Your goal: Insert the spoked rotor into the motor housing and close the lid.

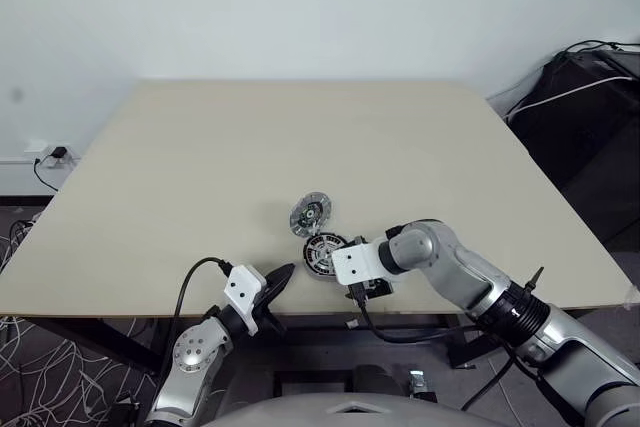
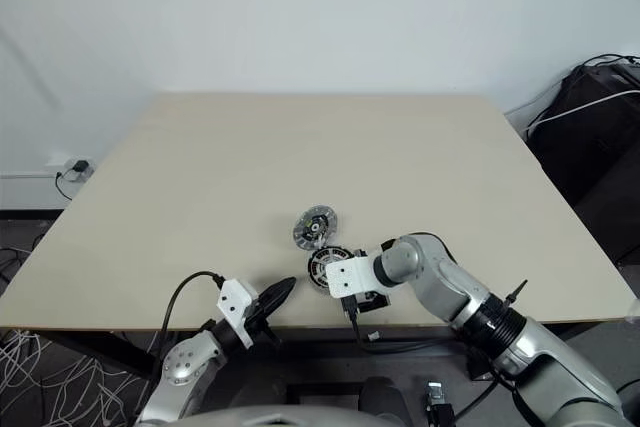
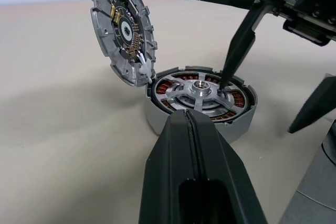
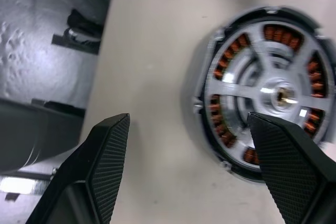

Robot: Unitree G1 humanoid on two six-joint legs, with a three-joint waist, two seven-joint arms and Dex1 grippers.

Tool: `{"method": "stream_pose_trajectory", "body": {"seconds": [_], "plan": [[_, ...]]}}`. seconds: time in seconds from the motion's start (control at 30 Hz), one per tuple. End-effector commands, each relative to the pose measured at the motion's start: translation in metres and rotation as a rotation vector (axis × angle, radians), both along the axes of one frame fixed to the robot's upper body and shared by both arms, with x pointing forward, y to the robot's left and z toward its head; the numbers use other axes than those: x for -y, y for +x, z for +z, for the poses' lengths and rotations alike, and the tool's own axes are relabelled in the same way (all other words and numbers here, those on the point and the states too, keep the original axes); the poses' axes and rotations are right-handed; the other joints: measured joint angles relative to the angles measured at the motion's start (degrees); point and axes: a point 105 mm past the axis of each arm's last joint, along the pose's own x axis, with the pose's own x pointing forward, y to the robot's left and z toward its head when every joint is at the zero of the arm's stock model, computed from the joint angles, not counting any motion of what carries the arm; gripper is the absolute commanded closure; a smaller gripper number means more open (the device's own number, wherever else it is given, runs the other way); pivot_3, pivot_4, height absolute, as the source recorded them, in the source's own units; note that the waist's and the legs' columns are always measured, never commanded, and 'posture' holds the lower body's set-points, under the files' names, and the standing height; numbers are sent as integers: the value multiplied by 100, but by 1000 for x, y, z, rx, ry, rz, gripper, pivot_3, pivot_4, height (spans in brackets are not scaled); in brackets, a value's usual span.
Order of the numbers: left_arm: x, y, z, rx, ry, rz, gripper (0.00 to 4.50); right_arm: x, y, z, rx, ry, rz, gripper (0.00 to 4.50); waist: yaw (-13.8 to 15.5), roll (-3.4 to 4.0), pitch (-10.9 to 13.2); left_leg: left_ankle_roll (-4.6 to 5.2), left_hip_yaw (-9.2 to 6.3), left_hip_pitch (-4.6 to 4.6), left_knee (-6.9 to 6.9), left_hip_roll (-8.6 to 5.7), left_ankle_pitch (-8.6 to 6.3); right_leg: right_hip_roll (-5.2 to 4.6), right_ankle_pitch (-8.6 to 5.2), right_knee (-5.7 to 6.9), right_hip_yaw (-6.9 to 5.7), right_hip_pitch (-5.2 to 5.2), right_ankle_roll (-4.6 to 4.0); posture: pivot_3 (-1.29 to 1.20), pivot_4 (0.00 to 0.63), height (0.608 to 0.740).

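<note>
The motor housing (image 1: 325, 252) stands near the table's front edge, its copper windings showing. The spoked rotor (image 3: 200, 88) lies seated inside it, silver spokes over the windings. The lid (image 3: 123, 30) stands tilted on its edge against the housing's far rim, its inner face towards the housing. My right gripper (image 4: 188, 121) is open and points down over the housing's near side. One of its fingers (image 3: 234, 51) reaches into the housing beside the hub, the other hangs outside the wall. My left gripper (image 3: 191, 124) is shut and empty, level, just short of the housing.
The beige table (image 1: 200, 167) is bare around the parts, which sit close to its front edge. Black bags and cables (image 1: 590, 97) lie beyond the right side. A wall socket with a plug (image 1: 55, 155) is at the far left.
</note>
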Motion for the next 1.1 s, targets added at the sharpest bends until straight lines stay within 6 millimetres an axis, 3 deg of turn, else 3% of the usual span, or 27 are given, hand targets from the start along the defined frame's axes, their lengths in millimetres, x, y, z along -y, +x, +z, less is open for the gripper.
{"method": "stream_pose_trajectory", "body": {"seconds": [0.03,0.13,0.47,0.8,0.97,1.1], "plan": [[5,3,6,24,-11,-12,4500,-4,1,2,10,10,17,645,-3,0,-2,0,0,1,0,0,0,0,0,0,0,1,0,0,0,740],[6,3,5,22,-11,-16,4500,-5,1,0,7,9,16,1282,-3,-1,-4,-1,0,3,1,0,0,1,0,2,0,2,0,0,0,740],[7,3,5,18,-11,-15,4500,-8,9,0,15,3,16,4408,-10,-6,-28,-1,-4,10,5,0,0,2,0,3,-4,11,0,0,0,740],[9,3,4,14,-14,-14,4500,-14,16,9,36,119,-82,4410,-35,-3,-31,-5,-5,15,14,5,0,4,0,23,-4,10,2,0,0,740],[10,3,3,10,-14,-14,4500,-12,25,29,21,294,-349,4410,-18,6,-24,-6,-6,8,19,6,1,2,0,34,0,0,1,0,0,740],[11,3,1,4,-13,-17,4500,-3,21,36,-68,386,-616,4410,15,8,-22,-5,-6,-7,20,5,1,0,-1,35,2,-12,-2,0,0,740]]}}
